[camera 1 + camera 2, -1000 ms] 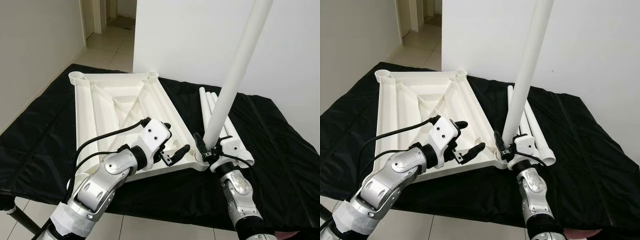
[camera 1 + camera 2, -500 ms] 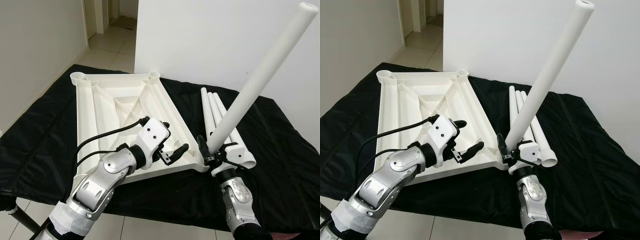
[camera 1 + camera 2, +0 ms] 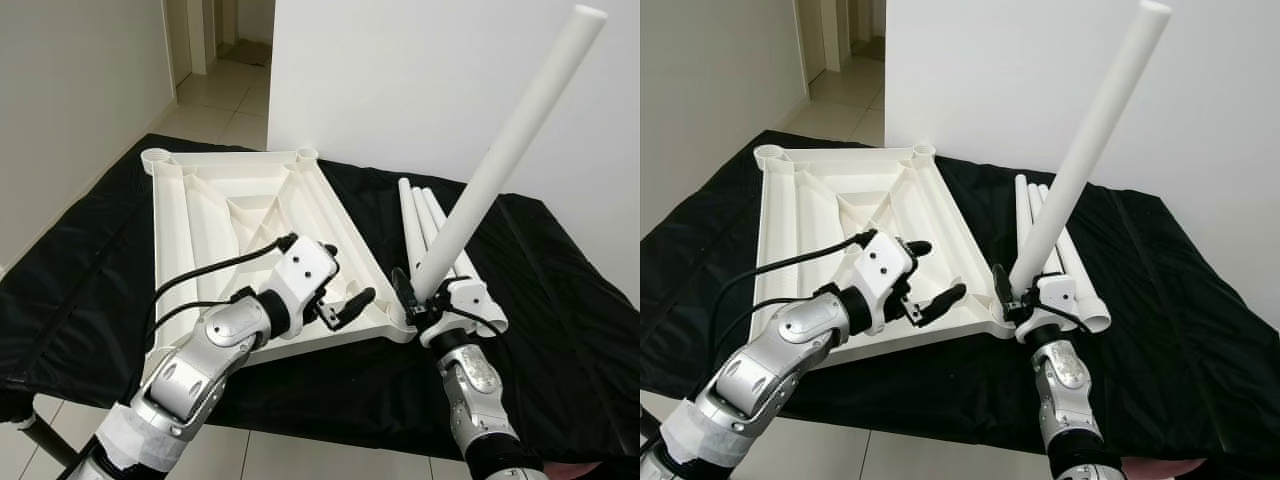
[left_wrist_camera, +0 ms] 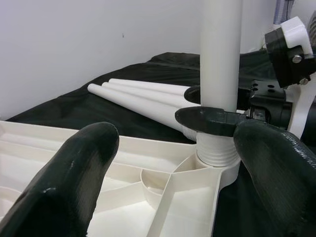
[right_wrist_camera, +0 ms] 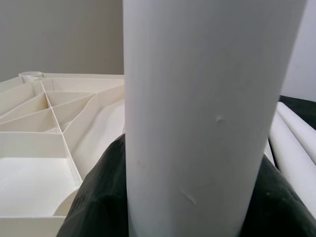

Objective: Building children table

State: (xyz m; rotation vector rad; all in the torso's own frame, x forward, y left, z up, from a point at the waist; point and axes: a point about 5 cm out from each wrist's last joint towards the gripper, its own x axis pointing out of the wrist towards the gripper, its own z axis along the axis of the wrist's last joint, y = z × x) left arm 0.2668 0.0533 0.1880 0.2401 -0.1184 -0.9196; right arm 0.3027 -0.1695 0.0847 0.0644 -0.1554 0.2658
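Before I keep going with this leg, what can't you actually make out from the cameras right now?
- How far the upright white plastic leg reaches into the corner socket of the upturned white tabletop: the socket wall hides its lower end.
- The tabletop's near-left corner, in the eye views: the left arm covers it.
- Number of spare white legs on the black cloth: they overlap, and the held leg crosses them.

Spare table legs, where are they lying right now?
The spare table legs lie together on the black cloth, just right of the upturned tabletop, behind the right gripper.
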